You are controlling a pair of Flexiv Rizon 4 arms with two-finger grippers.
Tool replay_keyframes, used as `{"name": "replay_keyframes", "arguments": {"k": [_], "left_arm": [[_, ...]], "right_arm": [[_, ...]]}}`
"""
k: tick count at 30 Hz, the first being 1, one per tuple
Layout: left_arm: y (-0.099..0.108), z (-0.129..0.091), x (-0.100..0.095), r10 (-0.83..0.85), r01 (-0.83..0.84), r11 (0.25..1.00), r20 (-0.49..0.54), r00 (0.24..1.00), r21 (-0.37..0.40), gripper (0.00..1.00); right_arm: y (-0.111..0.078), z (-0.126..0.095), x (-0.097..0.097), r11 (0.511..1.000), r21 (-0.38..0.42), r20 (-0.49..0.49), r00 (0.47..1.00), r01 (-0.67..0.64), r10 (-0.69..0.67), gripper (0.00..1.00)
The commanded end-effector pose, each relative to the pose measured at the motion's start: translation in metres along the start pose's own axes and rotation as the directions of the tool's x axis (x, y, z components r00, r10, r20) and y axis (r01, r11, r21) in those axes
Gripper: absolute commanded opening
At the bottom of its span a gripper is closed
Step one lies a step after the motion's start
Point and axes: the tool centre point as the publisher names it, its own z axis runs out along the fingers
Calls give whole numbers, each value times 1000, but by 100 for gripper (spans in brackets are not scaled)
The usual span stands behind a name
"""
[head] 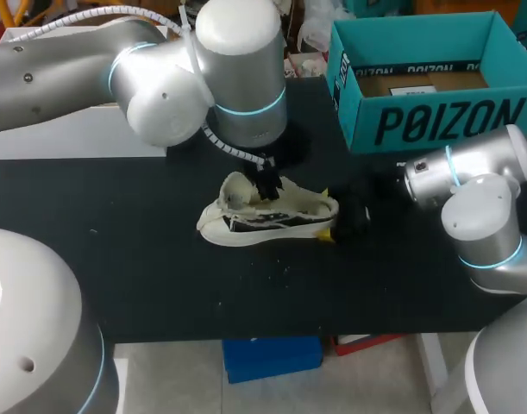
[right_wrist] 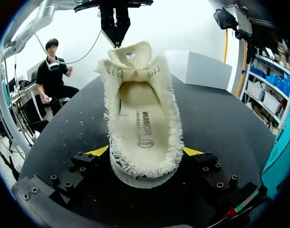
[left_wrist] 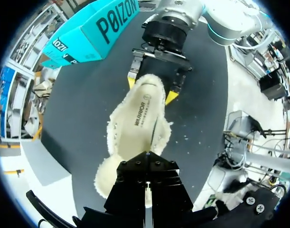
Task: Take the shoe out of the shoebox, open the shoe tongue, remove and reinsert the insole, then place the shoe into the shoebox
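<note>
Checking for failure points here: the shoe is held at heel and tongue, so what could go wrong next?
The left gripper pinches only the tip of the tongue, so a pull may slip off. The right gripper clamps the shoe at the heel alone; a tongue pull might tilt or drag it. The insole lies inside under the narrow opening, so it may snag coming out.
</note>
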Motion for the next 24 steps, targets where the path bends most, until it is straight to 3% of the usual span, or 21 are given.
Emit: {"name": "replay_keyframes", "arguments": {"k": [1,7,9,11,21,24], "left_arm": [[5,0,-13,242,-256,967,-356,903,7,0],[-2,-4,-18,360,-393,919,-422,832,8,0],[-5,-3,-18,395,-411,909,-450,801,68,0],[-8,-1,-18,403,-418,905,-460,791,76,0],[-17,10,-16,396,-384,914,-484,780,130,0],[-16,17,-15,361,-353,929,-486,795,113,0]], "right_arm": [[-2,0,-2,1000,1,0,1000,-2,2,0],[-2,0,-2,1000,1,0,1000,-2,2,0],[-2,0,-2,1000,1,0,1000,-2,2,0],[-2,0,-2,1000,1,0,1000,-2,2,0],[-2,0,-2,1000,1,0,1000,-2,2,0],[-2,0,-2,1000,1,0,1000,-2,2,0]]}}
